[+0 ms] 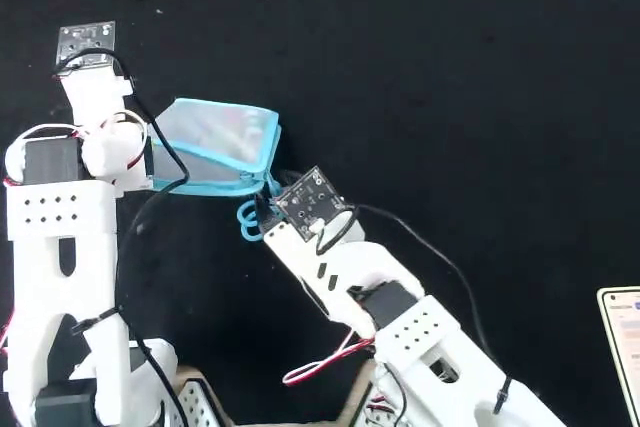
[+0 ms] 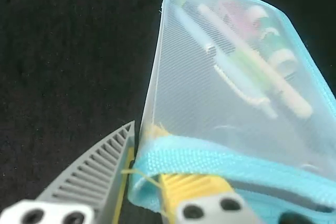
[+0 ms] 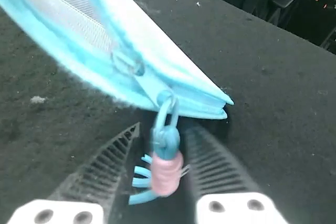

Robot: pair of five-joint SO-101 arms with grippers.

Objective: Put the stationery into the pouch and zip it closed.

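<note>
**Inspector:** Above the black cloth table [image 1: 450, 97], toward ten o'clock from its centre in the high view, hangs the pouch [image 1: 215, 142]. It is a flat wedge of translucent ribbed mesh bound in woven teal tape. Your left gripper [image 2: 142, 150] is clamped on its eight o'clock corner. Your right gripper [image 3: 163, 127] sits at the five o'clock corner, fingers apart, one on each side of the zipper pull [image 3: 165, 169].

**Operator:** And the stationery?

**Inspector:** Inside. The stationery [image 2: 252, 72], pens and slim sticks, shows through the mesh. The step in hand, in my judgement, is the zip.

**Operator:** How should I finish it?

**Inspector:** Close high on the stiff tab near the slider [image 3: 127, 62]. Avoid the soft pink bead with its limp teal strands, which would likely slip. Hold the left grip firm as an anchor and draw along the tape line toward nine o'clock, keeping the floppy mesh taut rather than bunched. Whether the slider has reached its end stop I cannot tell.
</note>
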